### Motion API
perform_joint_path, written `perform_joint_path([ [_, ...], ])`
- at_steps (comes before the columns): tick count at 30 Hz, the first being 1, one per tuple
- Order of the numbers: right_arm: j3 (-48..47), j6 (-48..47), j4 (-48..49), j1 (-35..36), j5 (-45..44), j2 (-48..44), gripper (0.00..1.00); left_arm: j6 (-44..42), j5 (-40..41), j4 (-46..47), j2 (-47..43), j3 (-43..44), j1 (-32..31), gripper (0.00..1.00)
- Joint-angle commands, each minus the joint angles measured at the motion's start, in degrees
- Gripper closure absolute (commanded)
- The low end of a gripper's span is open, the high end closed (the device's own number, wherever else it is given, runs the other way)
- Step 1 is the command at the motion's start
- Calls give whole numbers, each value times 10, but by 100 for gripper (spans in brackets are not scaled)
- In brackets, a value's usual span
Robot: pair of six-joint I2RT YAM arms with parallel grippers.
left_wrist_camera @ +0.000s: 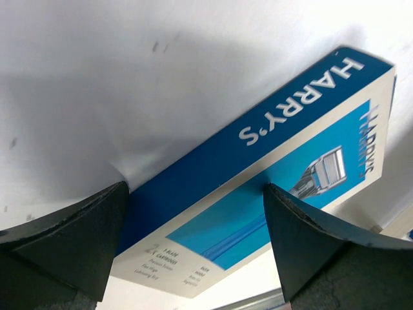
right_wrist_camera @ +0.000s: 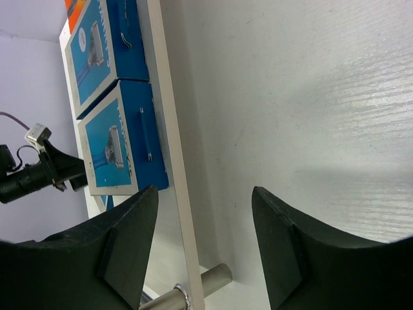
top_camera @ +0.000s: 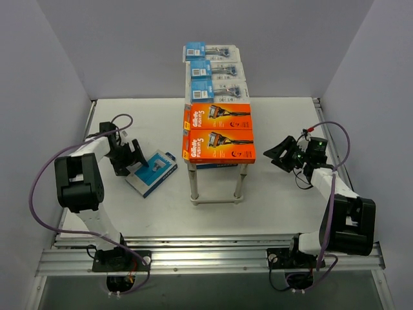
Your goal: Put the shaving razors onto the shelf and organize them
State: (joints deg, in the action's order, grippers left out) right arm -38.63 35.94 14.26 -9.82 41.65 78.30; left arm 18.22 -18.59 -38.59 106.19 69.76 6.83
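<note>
From above, the shelf (top_camera: 193, 186) carries three blister packs (top_camera: 216, 70) at its far end and two orange boxes (top_camera: 219, 145) at its near end. A blue box (top_camera: 155, 173) lies on the tabletop (top_camera: 284, 206) to its left, under the left gripper (top_camera: 137, 158). The right gripper (top_camera: 284, 155) hangs right of the shelf.

Left wrist: the left gripper (left_wrist_camera: 195, 188) stands wide, one finger on each side of the blue box (left_wrist_camera: 271, 161).

Right wrist: the right gripper (right_wrist_camera: 204, 194) is partly spread and empty. Two more blue boxes (right_wrist_camera: 122, 148) lie under the shelf (right_wrist_camera: 171, 148) top.
</note>
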Motion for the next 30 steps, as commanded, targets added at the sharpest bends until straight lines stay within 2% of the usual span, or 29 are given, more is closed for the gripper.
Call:
perform_joint_path([
  [1,-3,-1,15,-3,19,9,44,1,6,13,33,62,-19,6],
  [9,4,-3,24,0,19,19,45,-30,7,19,82,112,-42,6],
  [15,4,-3,25,0,19,17,45,-49,1,42,68,66,-62,6],
  [17,6,-3,25,0,19,16,45,-47,-1,48,64,54,-89,6],
  [23,7,-7,17,0,19,12,45,-9,-31,83,67,50,-145,6],
  [30,1,-11,5,-1,19,12,45,58,-65,130,68,50,-168,6],
])
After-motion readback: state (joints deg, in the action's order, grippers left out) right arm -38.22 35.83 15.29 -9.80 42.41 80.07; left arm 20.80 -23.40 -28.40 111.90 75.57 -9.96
